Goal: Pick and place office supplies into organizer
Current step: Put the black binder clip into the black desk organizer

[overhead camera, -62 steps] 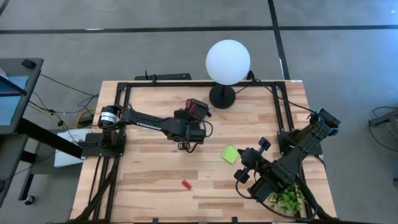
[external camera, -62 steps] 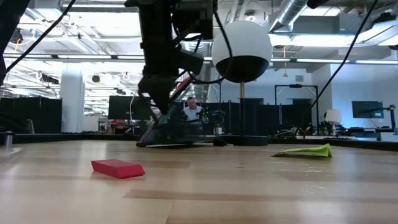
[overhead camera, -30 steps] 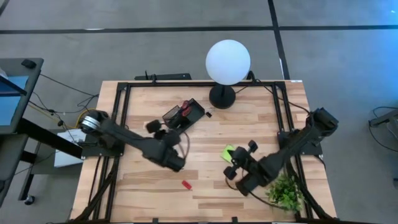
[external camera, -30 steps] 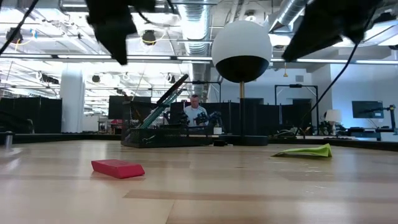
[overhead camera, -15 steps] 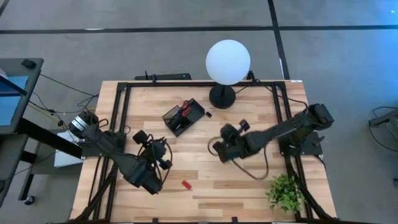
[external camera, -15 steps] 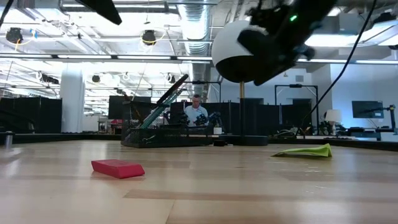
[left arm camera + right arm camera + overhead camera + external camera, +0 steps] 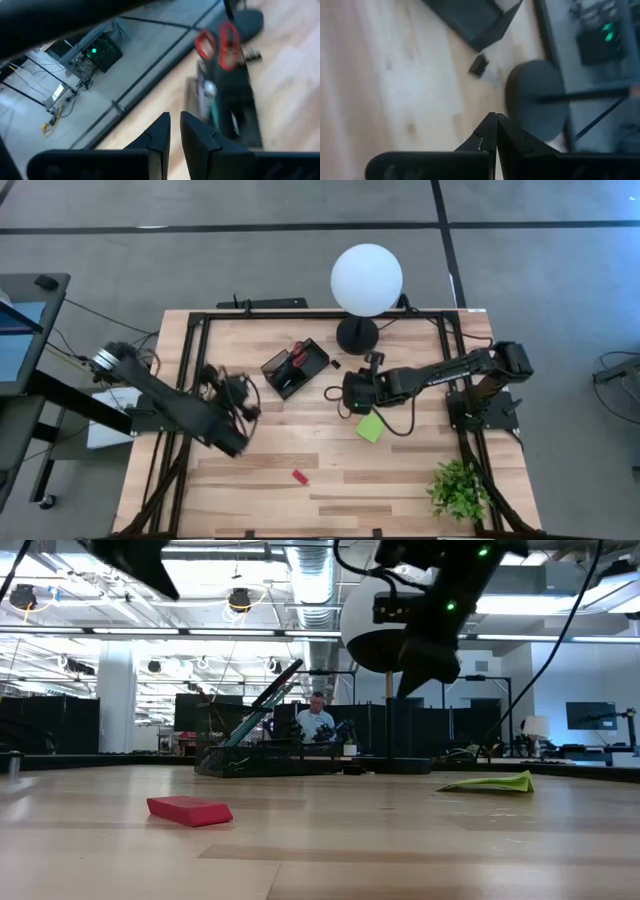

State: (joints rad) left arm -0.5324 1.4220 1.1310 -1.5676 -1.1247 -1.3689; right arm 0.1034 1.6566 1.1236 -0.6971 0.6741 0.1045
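The black organizer (image 7: 295, 367) sits left of the lamp's base and holds the red-handled scissors (image 7: 217, 42) and slanting pens (image 7: 262, 715). A lime-green sticky-note pad (image 7: 371, 428) lies flat right of centre, a small red piece (image 7: 299, 476) lies near the front, and a black clip (image 7: 480, 65) lies beside the organizer. My left gripper (image 7: 175, 125) hangs in the air left of the organizer, its fingers close together with nothing between them. My right gripper (image 7: 495, 119) is shut and empty, above the table between the pad and the clip.
A white globe lamp (image 7: 367, 278) stands on its round black base (image 7: 357, 338) at the far edge, close beyond my right gripper. A small green plant (image 7: 460, 485) stands at the near right corner. A black frame rail (image 7: 200, 350) runs along the table's sides.
My right gripper has swung from the near right, beside the sticky-note pad, toward the far edge and the left, rolling as it went; it now stands past the pad, near the lamp base. My left arm has drawn back toward the table's left edge. Both stayed empty.
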